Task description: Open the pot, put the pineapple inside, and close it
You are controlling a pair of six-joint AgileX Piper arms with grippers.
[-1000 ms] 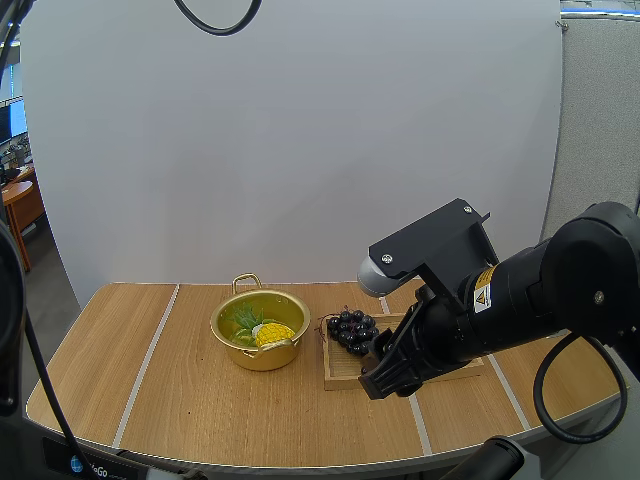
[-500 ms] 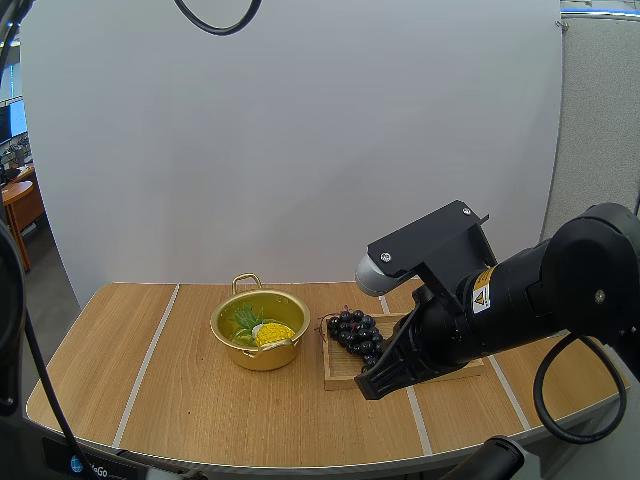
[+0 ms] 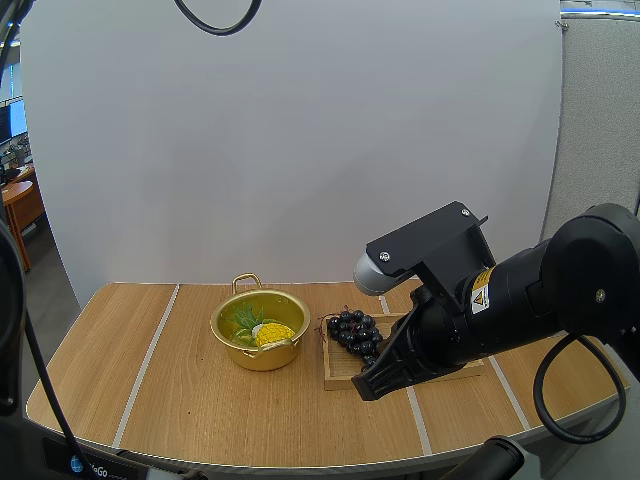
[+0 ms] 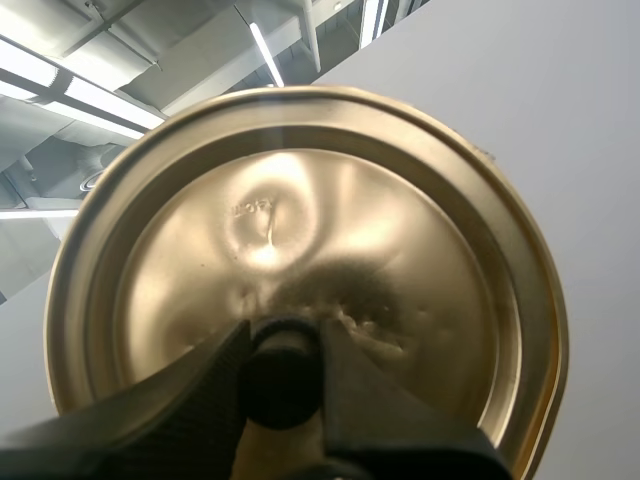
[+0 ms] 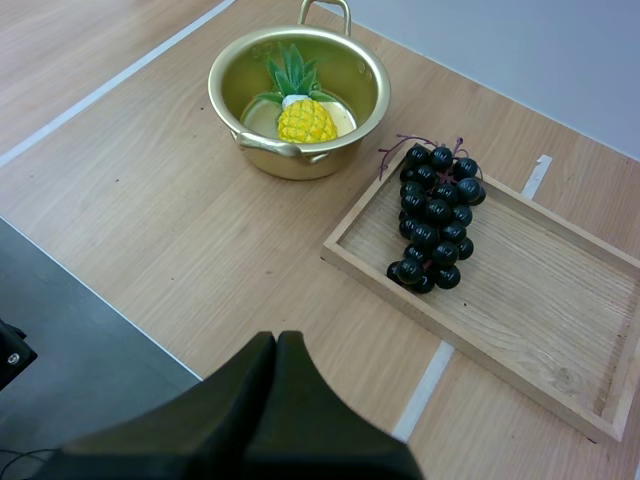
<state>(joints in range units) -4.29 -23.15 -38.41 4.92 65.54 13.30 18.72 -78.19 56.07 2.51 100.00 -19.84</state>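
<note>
from the high view you saw the open pot point(image 3: 260, 330) holding the pineapple point(image 3: 272, 334), beside the tray point(image 3: 338, 366) of grapes point(image 3: 355, 330). at the left wrist, the left gripper point(image 4: 283, 340) pinched the lid point(image 4: 330, 230) by its knob point(image 4: 283, 375). at the right wrist, the right gripper point(image 5: 277, 345) was closed on nothing, near the table point(image 5: 180, 230) edge.

The pot point(image 5: 300, 158) is polished gold-coloured metal, mirror-bright on its inner wall. Its lid point(image 4: 300, 230) is the same brassy metal, glossy but faintly dimpled, with a matt black knob point(image 4: 283, 380). The pineapple point(image 5: 306, 120) has bumpy yellow skin that looks like plastic. The grapes point(image 5: 435, 225) are smooth, dark and shiny. The tray point(image 5: 540, 300) is pale matt wood with visible grain. The table point(image 5: 150, 200) is a matt wood-grain surface. The left gripper point(image 4: 283, 338) and right gripper point(image 5: 277, 342) are dull black.
</note>
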